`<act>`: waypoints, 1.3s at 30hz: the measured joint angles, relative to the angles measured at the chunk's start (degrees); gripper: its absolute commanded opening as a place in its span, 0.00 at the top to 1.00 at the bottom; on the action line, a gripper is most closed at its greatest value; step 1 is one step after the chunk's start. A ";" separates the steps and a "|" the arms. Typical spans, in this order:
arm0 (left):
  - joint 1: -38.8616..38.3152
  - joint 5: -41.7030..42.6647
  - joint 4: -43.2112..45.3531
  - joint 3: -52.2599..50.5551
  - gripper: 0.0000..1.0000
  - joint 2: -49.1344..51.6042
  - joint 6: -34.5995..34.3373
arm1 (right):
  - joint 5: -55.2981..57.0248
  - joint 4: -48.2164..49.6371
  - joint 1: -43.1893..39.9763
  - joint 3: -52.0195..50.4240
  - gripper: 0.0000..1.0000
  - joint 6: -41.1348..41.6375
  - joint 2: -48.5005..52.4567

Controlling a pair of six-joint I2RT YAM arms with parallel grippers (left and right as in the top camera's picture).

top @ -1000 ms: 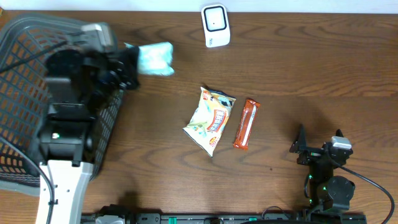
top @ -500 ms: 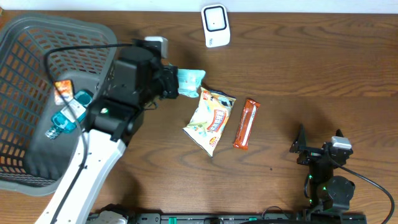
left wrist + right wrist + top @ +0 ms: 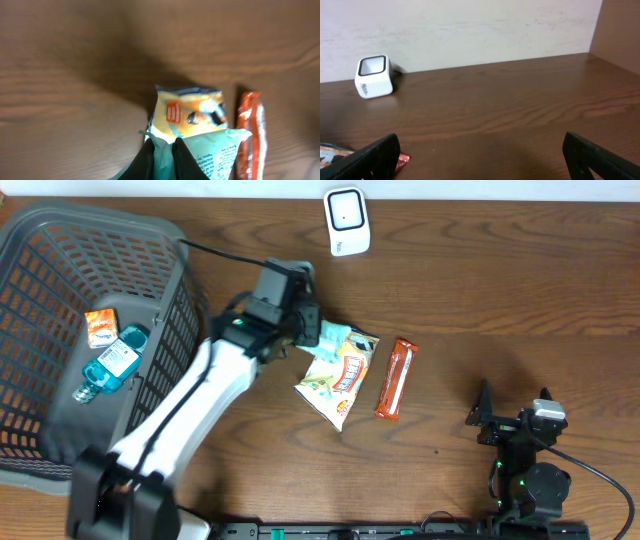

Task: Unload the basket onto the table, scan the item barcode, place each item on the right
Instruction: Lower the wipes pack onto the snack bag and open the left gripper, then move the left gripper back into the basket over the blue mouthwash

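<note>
Your wooden table point(image 3: 500, 290) carried a grey basket point(image 3: 60, 230) at its left end, with a blue bottle point(image 3: 108, 363) and an orange box point(image 3: 101, 327) inside. Your left claw point(image 3: 162, 147) was pinched tight on a pale teal packet point(image 3: 215, 155), holding it over the top edge of the yellow snack bag point(image 3: 338, 375) mid-table. Your right claw point(image 3: 510, 405) rested wide apart and empty, front right. An orange-red bar point(image 3: 396, 380) lay just right of the bag. The white scanner point(image 3: 346, 221) stood at the far edge.
</note>
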 measured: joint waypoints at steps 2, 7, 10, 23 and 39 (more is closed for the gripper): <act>-1.11 0.02 0.00 0.00 0.93 3.32 0.00 | 0.00 -0.02 0.00 0.00 0.01 0.00 0.00; -3.08 -0.02 0.09 0.00 0.77 8.59 0.04 | 0.00 0.00 0.00 0.00 0.01 0.00 0.00; -3.39 0.00 0.50 0.00 0.51 10.29 0.28 | 0.00 0.00 0.00 0.00 0.01 0.00 0.00; -3.37 0.00 0.07 0.50 0.04 12.20 -0.15 | 0.00 0.00 0.00 0.00 0.01 0.00 0.00; -1.03 -12.02 -0.04 9.18 0.02 -9.27 3.37 | 0.00 0.00 0.00 0.00 0.01 0.00 0.00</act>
